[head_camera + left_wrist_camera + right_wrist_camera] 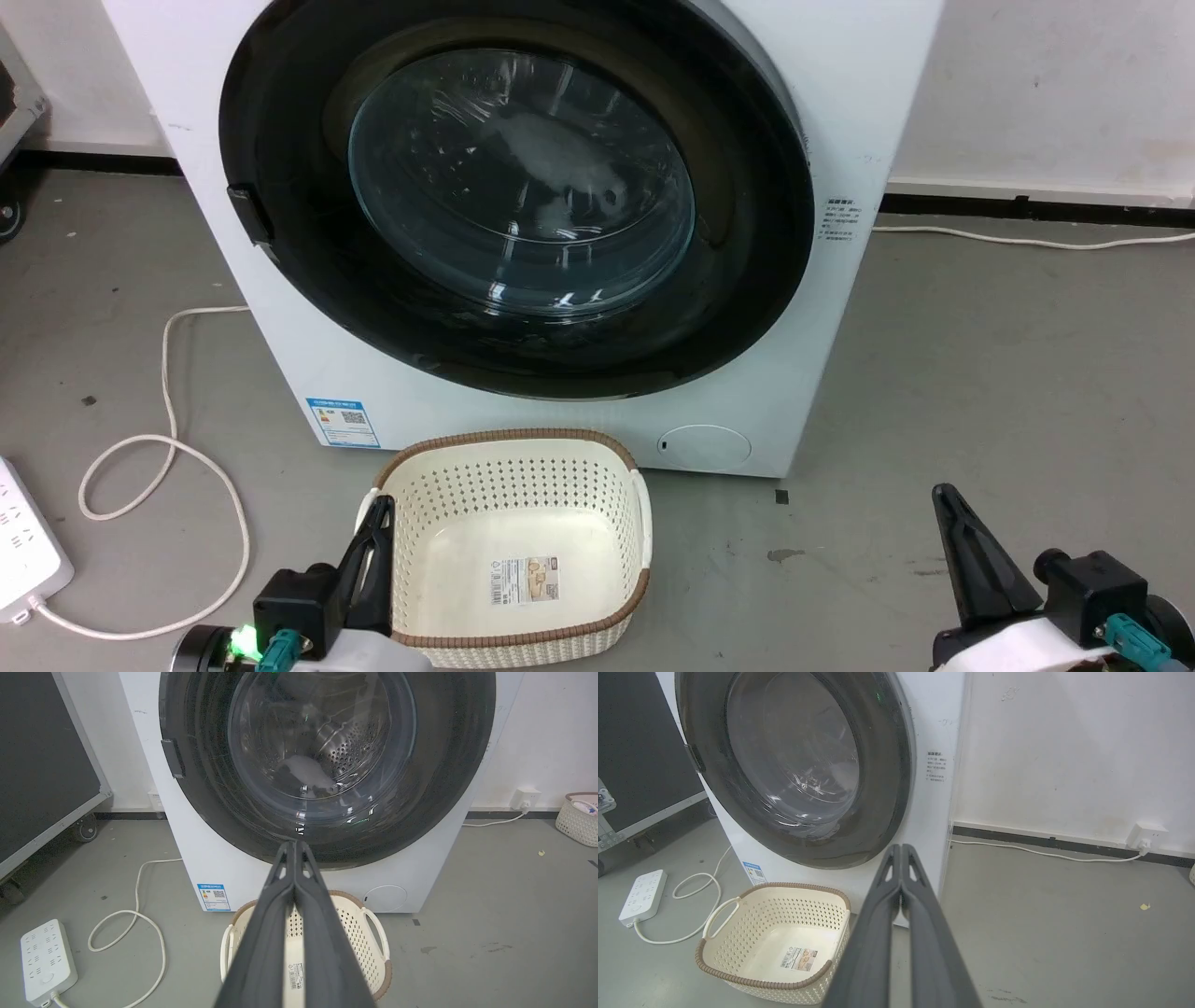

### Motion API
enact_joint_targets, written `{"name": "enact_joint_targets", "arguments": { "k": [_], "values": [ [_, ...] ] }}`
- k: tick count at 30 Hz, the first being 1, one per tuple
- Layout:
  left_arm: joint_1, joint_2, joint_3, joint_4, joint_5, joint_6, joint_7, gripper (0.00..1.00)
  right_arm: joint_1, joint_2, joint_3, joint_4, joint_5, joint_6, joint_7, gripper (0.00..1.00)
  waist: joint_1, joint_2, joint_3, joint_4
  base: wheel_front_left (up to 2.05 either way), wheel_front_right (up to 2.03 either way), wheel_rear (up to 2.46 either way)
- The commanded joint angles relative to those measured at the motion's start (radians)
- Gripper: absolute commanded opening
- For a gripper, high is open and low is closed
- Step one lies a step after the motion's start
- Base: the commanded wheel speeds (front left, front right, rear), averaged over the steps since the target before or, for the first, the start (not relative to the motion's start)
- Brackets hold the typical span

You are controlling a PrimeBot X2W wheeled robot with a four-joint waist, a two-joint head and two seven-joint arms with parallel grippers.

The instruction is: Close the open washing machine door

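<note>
The washing machine door [523, 177] is seen lying flush against the white machine front [868, 112], above a cream basket [560, 481]. The left hand [294, 845] and right hand [901, 848] are held narrow, fingers pressed together, nothing gripped.

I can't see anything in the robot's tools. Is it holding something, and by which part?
Nothing is held. The left tool and the right tool are both shut on empty air, short of the washing machine door.
</note>
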Motion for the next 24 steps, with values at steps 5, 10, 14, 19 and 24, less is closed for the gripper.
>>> {"name": "enact_joint_targets", "arguments": {
  "k": [5,10,14,19,24],
  "values": [
    [-0.012,0.0,0.004,-0.011,0.011,0.008,0.012,0.0,-0.018,0.003,0.003,-0.011,-0.012,0.0,0.013,0.0,0.0,0.0,0.001,0.0,0.0,0.0,0.0],
    [-0.014,0.0,0.006,-0.016,0.014,0.01,0.023,0.0,-0.021,0.003,0.005,-0.014,-0.016,0.0,0.023,0.0,0.0,0.0,0.002,0.0,0.0,0.0,0.0],
    [-0.016,0.0,0.007,-0.019,0.016,0.013,0.031,0.0,-0.023,0.003,0.006,-0.017,-0.02,0.0,0.031,0.0,0.0,0.0,0.002,0.0,0.0,0.0,0.0],
    [-0.019,-0.001,0.009,-0.024,0.019,0.016,0.041,0.0,-0.025,0.003,0.008,-0.02,-0.024,0.0,0.042,0.0,0.0,0.0,0.003,0.0,0.0,0.0,0.0],
    [-0.021,-0.001,0.012,-0.029,0.021,0.018,0.051,0.0,-0.028,0.003,0.009,-0.023,-0.029,0.0,0.052,0.0,0.0,0.0,0.004,0.0,0.0,0.0,0.0]
  ]
}}
